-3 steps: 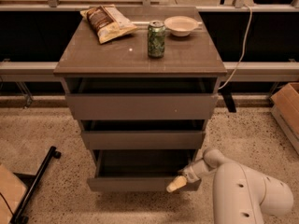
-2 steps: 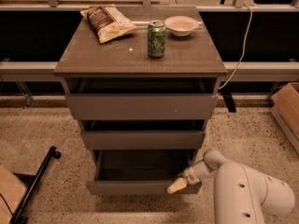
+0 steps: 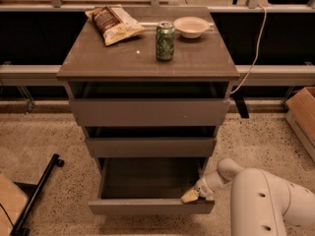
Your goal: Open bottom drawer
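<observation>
The bottom drawer (image 3: 147, 206) of the grey-brown cabinet is pulled well out, and its dark empty inside shows. Its flat front panel sits low in the camera view. My gripper (image 3: 191, 196) is at the drawer's front right corner, with its yellowish fingertip on the top edge of the front panel. My white arm (image 3: 266, 200) reaches in from the lower right. The middle drawer (image 3: 150, 146) and the top drawer (image 3: 147, 112) above stand slightly out.
On the cabinet top (image 3: 98, 63) are a chip bag (image 3: 114, 23), a green can (image 3: 165, 41) and a white bowl (image 3: 191, 26). A cardboard box (image 3: 302, 114) stands at the right. A black bar (image 3: 34, 195) lies on the floor at the left.
The bottom drawer has slid further out toward the camera, with my gripper staying at its front right corner.
</observation>
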